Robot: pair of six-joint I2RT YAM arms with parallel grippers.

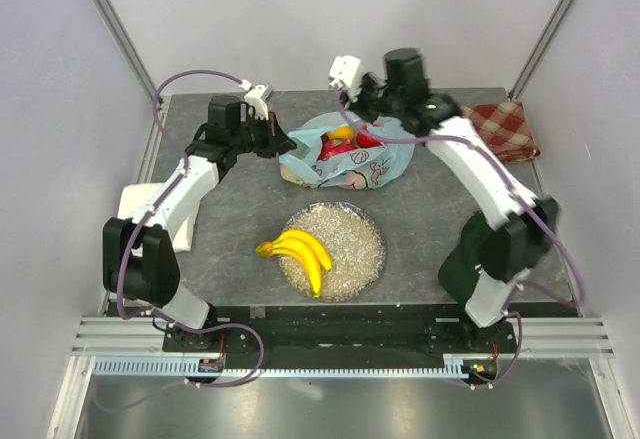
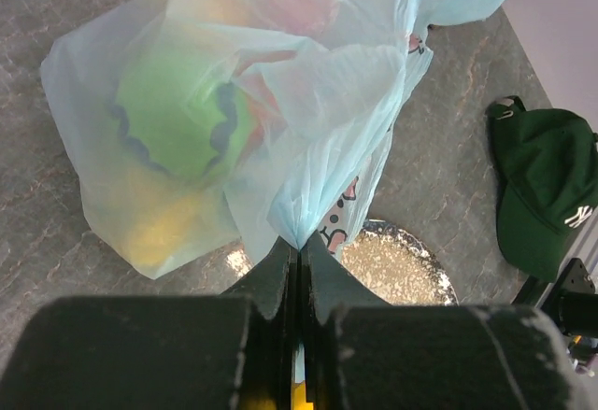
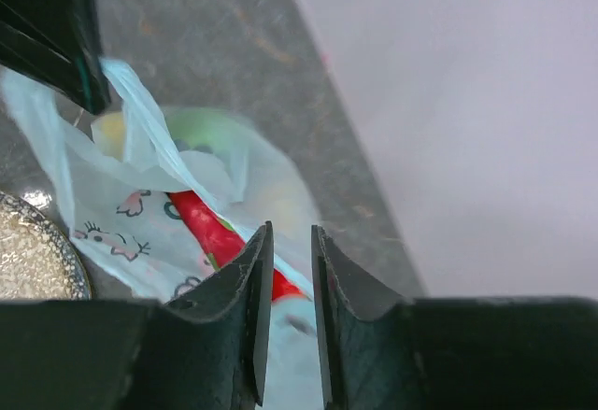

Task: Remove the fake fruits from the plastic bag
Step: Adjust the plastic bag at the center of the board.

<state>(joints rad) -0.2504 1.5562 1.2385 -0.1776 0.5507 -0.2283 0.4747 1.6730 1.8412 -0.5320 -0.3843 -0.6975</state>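
Your left gripper [image 2: 299, 247] was clenched on a gathered fold at the left edge of the light blue, crinkly plastic bag [image 1: 385, 171], which lay far centre. The film was probably soft and slippery, best taken by bunched folds. The glossy fake fruits [image 1: 345, 139] inside were mostly veiled. Your right gripper [image 3: 290, 242] had its jaws narrowly apart above the middle of the bag's far side; whether they caught film, I couldn't tell.

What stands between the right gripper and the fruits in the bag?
Nothing solid. The left gripper pinches the bag at its edge, and a red fruit shows just past the fingertips of the right gripper. Only loose folds of the bag lie around that fruit; whether film covers it I cannot tell.
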